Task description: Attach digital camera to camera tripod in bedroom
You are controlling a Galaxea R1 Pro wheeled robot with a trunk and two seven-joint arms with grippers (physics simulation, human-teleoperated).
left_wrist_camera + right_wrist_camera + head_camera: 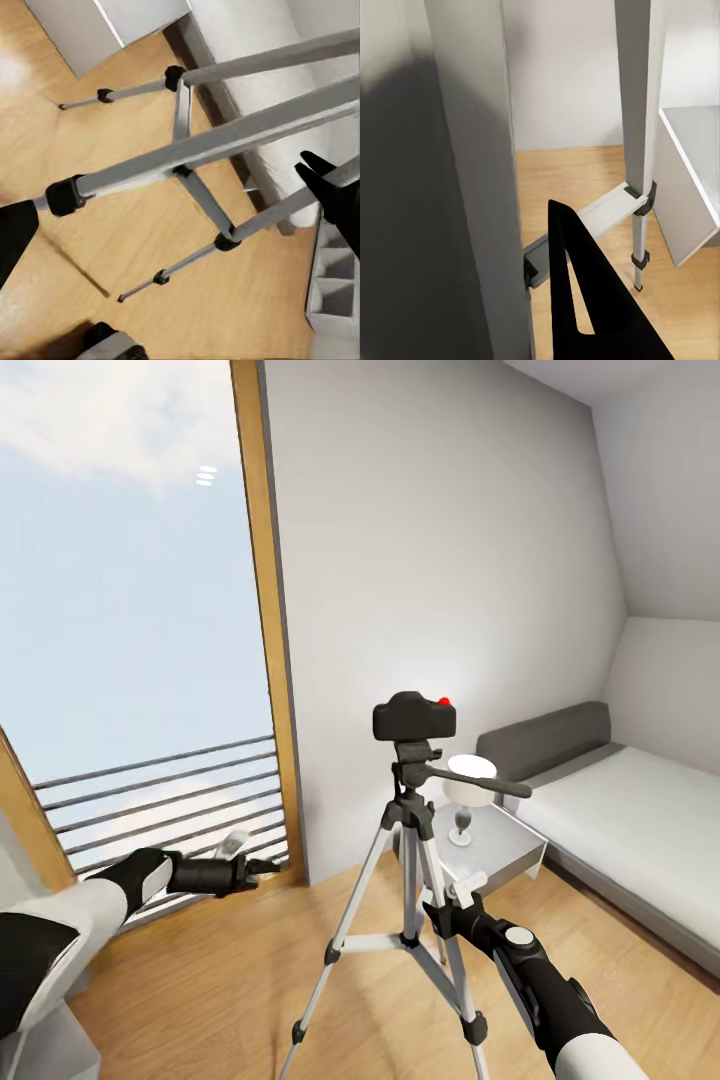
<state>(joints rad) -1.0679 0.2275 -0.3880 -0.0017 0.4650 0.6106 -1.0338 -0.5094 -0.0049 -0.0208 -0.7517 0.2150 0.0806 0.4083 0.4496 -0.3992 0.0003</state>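
The left gripper (pixel 262 867) hangs out toward the window (pixel 130 610), well apart from the stand and holding nothing, though I cannot tell how wide its jaws are. Right of it, the digital camera (pixel 414 717) already sits on the head of the camera tripod (pixel 410 840), above both grippers. The right gripper (pixel 440 908) is at 1 of the 3 silver legs, probably to steady it, its jaw gap hidden.
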